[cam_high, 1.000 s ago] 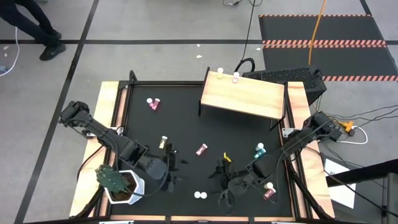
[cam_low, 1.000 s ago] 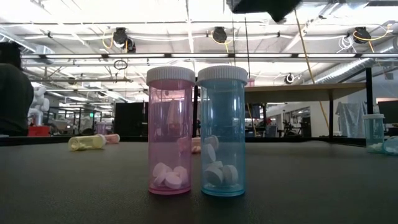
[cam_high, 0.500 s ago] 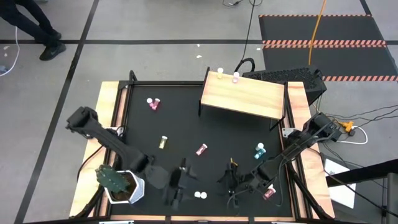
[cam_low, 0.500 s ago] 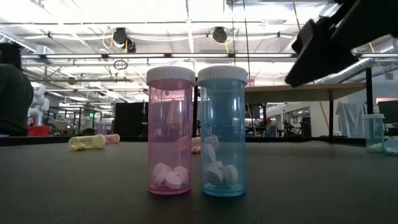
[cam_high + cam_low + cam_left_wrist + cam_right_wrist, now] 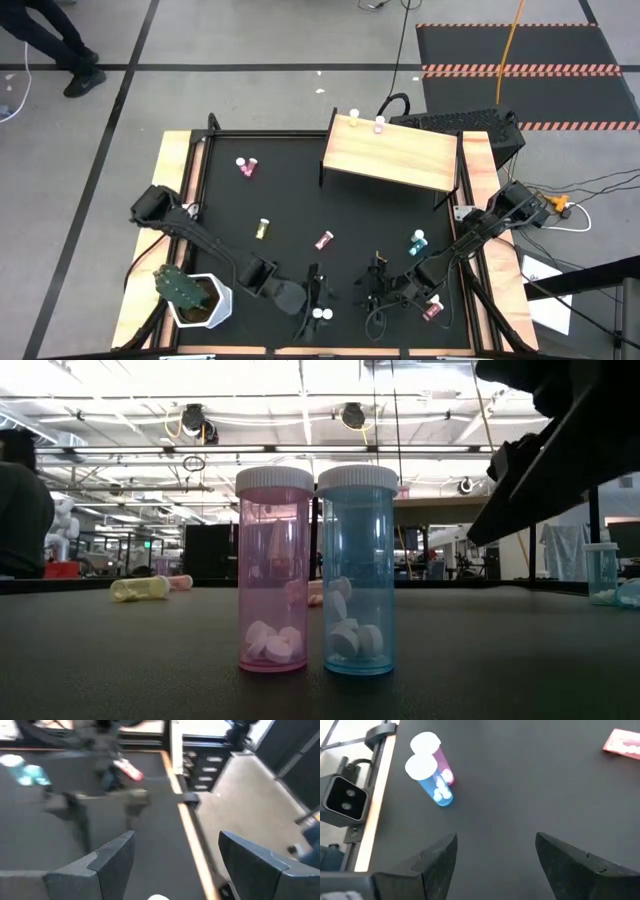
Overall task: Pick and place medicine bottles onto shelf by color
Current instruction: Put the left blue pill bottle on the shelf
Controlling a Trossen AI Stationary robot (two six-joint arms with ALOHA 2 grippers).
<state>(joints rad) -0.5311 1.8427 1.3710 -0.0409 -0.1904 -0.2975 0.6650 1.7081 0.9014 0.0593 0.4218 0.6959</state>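
Two upright medicine bottles, a pink one and a blue one, stand side by side on their bases near the table's near edge and show in the right wrist view. My left gripper is open just above and beside them; a white cap shows below its fingers. My right gripper is open a little to their right, above the table. Other bottles lie about: pink, yellow, red, teal, red. Two bottles stand on the shelf.
A green cactus in a white pot stands at the near left corner, beside my left arm. The wooden frame edges the black tabletop. A dark arm part hangs at the low view's upper right. A person's legs show on the far-left floor.
My left gripper has swung from beside the cactus pot toward the table's right along the near edge and now stands by the two upright bottles. My right gripper has shifted slightly toward the right. In the low view a dark arm part has come lower on the right.
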